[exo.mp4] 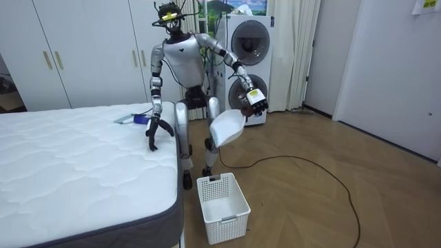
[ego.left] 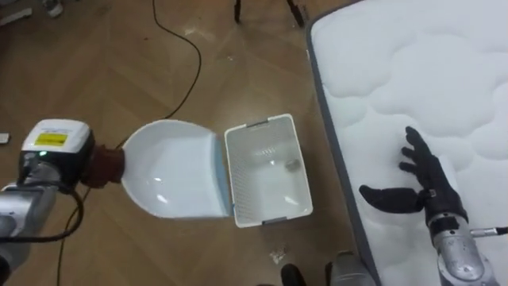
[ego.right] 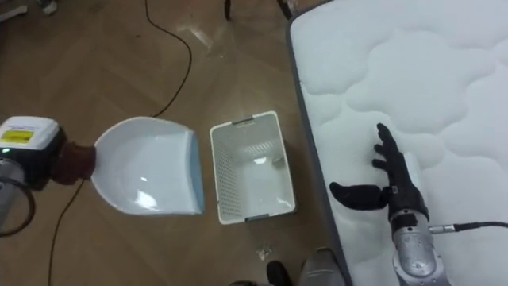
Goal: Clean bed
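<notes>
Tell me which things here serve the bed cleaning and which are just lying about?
Job: mattress, dustpan in the left hand, white basket, blue item on the bed, perhaps a brush.
Lying about: stacked washing machines, white wardrobes, curtain.

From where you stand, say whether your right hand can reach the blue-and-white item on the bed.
Probably yes: right hand rests open on the mattress, the blue-and-white item close beside it, nothing between. Left hand grips the dustpan.
</notes>
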`<state>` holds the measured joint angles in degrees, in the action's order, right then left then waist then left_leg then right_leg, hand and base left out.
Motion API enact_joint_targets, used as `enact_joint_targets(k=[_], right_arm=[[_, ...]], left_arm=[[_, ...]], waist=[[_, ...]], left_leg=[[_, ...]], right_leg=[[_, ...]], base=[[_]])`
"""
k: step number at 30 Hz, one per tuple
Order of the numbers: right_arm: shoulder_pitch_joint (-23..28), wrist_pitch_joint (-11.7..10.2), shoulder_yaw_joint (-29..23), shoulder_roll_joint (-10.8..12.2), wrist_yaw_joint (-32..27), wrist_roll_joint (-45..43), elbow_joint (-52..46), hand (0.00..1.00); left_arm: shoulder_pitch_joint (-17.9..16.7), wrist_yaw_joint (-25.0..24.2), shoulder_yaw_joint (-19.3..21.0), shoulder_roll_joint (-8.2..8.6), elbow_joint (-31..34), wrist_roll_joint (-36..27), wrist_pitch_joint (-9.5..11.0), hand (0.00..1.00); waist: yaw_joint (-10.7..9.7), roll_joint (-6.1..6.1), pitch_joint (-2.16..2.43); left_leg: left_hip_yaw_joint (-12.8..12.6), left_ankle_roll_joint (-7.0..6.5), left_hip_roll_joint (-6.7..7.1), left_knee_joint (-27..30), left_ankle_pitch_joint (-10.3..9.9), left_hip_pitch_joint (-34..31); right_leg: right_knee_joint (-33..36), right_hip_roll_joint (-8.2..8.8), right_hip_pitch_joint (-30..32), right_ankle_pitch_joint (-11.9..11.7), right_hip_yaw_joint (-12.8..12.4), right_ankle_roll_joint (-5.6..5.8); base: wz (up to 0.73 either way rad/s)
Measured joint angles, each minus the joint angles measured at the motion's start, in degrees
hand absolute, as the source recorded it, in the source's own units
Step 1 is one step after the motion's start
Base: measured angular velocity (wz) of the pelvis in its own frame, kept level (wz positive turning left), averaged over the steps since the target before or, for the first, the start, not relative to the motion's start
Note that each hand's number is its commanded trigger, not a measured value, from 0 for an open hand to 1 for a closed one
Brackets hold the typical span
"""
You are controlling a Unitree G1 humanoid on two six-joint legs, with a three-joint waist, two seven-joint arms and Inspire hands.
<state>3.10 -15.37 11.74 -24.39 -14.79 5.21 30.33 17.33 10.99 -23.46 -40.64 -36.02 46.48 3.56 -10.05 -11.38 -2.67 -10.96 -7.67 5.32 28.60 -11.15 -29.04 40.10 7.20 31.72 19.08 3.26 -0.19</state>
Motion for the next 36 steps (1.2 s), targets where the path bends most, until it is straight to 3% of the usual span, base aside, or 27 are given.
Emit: enact_joint_targets(k=[3,7,10,11,14,16,17,19,20,22,23,24,25,26,28,30,32,33,35,36], right_arm=[[1.4,0.36,0.51,0.06,0.53,-0.51,0.01,0.0],[4.52,0.85,-0.89,0.39,0.63,-1.25,0.33,0.0],[5.79,1.78,-2.06,2.23,0.41,-1.05,0.13,0.0],[6.66,1.77,-2.05,2.59,0.48,-0.91,-0.1,0.0],[9.62,1.77,-3.22,2.84,0.46,-0.74,-2.54,0.0],[10.53,1.47,-4.05,4.05,-0.08,-0.8,-4.61,0.0],[10.77,1.47,-3.94,4.03,-0.03,-0.73,-4.5,0.0],[10.74,1.53,-4.03,3.94,-0.08,-0.56,-4.94,0.0],[10.58,1.57,-4.07,3.92,-0.22,-0.53,-5.21,0.0],[10.31,1.79,-4.0,4.26,-0.59,-1.36,-5.3,0.0],[10.07,1.79,-3.95,4.51,-0.58,-1.43,-5.3,0.0],[10.06,1.78,-4.03,4.89,-0.59,-1.45,-5.29,0.0],[10.0,1.79,-4.25,4.69,-0.68,-0.96,-4.88,0.0],[9.71,1.79,-4.2,4.63,-0.72,-0.76,-4.5,0.0],[8.58,1.63,-3.35,5.04,-0.64,0.12,-3.87,0.0],[7.93,1.53,-1.53,5.14,-0.5,1.13,-3.87,0.0],[7.45,1.52,-0.62,6.21,-0.29,1.93,-3.86,0.0],[7.34,1.5,0.43,6.5,-0.12,2.2,-3.89,0.0],[7.01,1.1,0.75,6.52,0.19,1.87,-3.65,0.0],[6.96,0.99,0.67,6.48,-0.02,1.25,-3.69,0.0]], left_arm=[[-3.27,1.77,2.31,0.72,4.9,-3.22,2.93,1.0],[-10.92,2.52,8.47,4.17,9.84,-6.91,5.88,1.0],[-13.34,2.52,10.88,5.53,12.44,-10.25,6.25,1.0],[-14.17,2.52,11.72,6.73,14.14,-12.31,6.47,1.0],[-15.95,2.55,12.26,10.0,17.05,-14.78,8.09,1.0],[-17.7,2.6,13.39,13.26,18.32,-16.52,8.47,1.0],[-17.82,2.64,13.39,13.89,18.33,-16.62,8.58,1.0],[-18.67,3.34,13.39,15.77,18.66,-17.13,8.65,1.0],[-18.89,3.5,13.43,16.08,19.08,-17.26,8.65,1.0],[-18.95,4.13,14.41,17.37,19.4,-17.62,9.81,1.0],[-18.9,4.39,14.65,17.4,19.48,-17.7,9.94,1.0],[-18.88,4.49,14.97,17.57,19.46,-18.09,10.02,1.0],[-18.82,4.67,15.01,18.45,19.51,-18.32,10.14,1.0],[-18.92,4.72,14.95,18.87,19.54,-18.77,10.16,1.0],[-19.22,4.92,15.22,19.73,20.28,-20.02,10.15,1.0],[-19.26,5.82,15.89,19.49,20.81,-20.01,10.15,1.0],[-19.33,6.92,16.51,19.51,20.78,-19.98,10.1,1.0],[-19.38,7.38,16.56,19.4,20.77,-19.98,10.1,1.0],[-19.38,7.54,16.47,19.34,20.67,-20.06,10.11,1.0],[-19.38,7.76,16.53,19.31,20.59,-20.1,10.14,1.0]], waist=[[2.57,2.81,0.68],[2.92,4.18,1.21],[3.22,5.38,1.69],[3.54,5.97,2.0],[4.25,7.02,2.19],[5.3,8.5,2.14],[5.89,8.72,2.12],[7.51,9.28,2.15],[8.07,9.3,2.13],[8.87,9.33,2.2],[9.11,9.35,2.18],[8.73,9.58,2.15],[9.04,9.78,2.02],[9.46,9.79,2.02],[11.32,10.12,1.85],[12.32,10.9,1.83],[13.54,11.87,1.81],[14.02,12.44,1.84],[13.33,12.39,1.79],[12.95,12.2,1.83]], left_leg=[[-0.12,0.7,-0.62,-0.09,-0.54,1.59],[0.16,0.84,-1.19,-1.94,-1.6,7.09],[0.17,1.02,-1.67,-2.23,-2.05,8.75],[0.22,1.07,-1.94,-2.25,-2.16,9.32],[-0.23,1.06,-2.57,-2.99,-2.62,12.01],[-3.3,0.95,-3.31,-4.23,-3.07,14.7],[-4.53,1.01,-3.88,-4.18,-3.5,15.21],[-9.57,1.09,-5.68,-4.4,-4.49,17.28],[-10.84,1.09,-6.19,-4.52,-4.79,17.69],[-17.74,0.9,-8.23,-7.07,-4.95,19.5],[-20.57,0.73,-8.9,-7.88,-4.87,19.94],[-26.26,0.69,-9.61,-9.6,-4.89,21.86],[-31.12,0.6,-9.45,-11.97,-4.77,24.21],[-34.09,0.61,-9.38,-13.08,-4.77,25.41],[-46.26,0.96,-9.26,-16.07,-4.79,28.61],[-53.33,1.07,-9.23,-16.47,-4.85,28.79],[-57.63,1.1,-9.26,-15.83,-4.87,28.44],[-56.25,1.1,-9.42,-14.99,-4.87,27.83],[-48.92,1.09,-9.71,-12.68,-4.86,26.42],[-42.73,1.09,-9.7,-10.72,-4.86,25.28]], right_leg=[[-1.09,-1.07,-1.5,-0.42,-1.33,-0.23],[-4.5,-2.04,-7.21,-0.87,-1.49,-0.08],[-6.13,-2.61,-9.27,-1.05,-1.4,-0.14],[-6.94,-2.98,-10.39,-1.37,-1.47,-0.09],[-9.13,-3.57,-13.13,-2.28,-1.54,0.07],[-9.31,-3.47,-13.99,-2.96,-1.01,0.03],[-9.36,-3.44,-13.99,-3.42,-0.04,-0.14],[-10.49,-3.54,-14.11,-5.35,3.28,-0.98],[-10.95,-3.6,-14.12,-5.99,4.13,-1.27],[-14.84,-4.08,-14.95,-9.83,8.54,-2.04],[-15.22,-4.06,-15.16,-10.6,9.69,-2.03],[-11.4,-2.83,-15.67,-9.0,12.73,-0.82],[-5.93,-1.23,-16.92,-6.58,14.84,-0.28],[-3.39,-0.19,-17.59,-5.75,15.6,0.18],[3.78,2.76,-21.11,-3.94,19.23,1.2],[3.66,4.78,-24.34,-3.58,22.19,1.57],[0.01,5.9,-26.94,-3.82,24.2,2.54],[-4.7,5.72,-28.33,-4.38,24.56,3.5],[-11.32,5.78,-29.93,-2.78,25.31,4.49],[-14.08,5.53,-30.57,-2.07,25.05,4.81]], base=[[-0.3],[-0.2],[-0.1],[-0.08],[-0.17],[-0.63],[-0.97],[-1.2],[-1.39],[-1.43],[-1.23],[-1.14],[-1.14],[-1.38],[-1.69],[-1.51],[-1.75],[-2.02],[-1.54],[-1.37]])
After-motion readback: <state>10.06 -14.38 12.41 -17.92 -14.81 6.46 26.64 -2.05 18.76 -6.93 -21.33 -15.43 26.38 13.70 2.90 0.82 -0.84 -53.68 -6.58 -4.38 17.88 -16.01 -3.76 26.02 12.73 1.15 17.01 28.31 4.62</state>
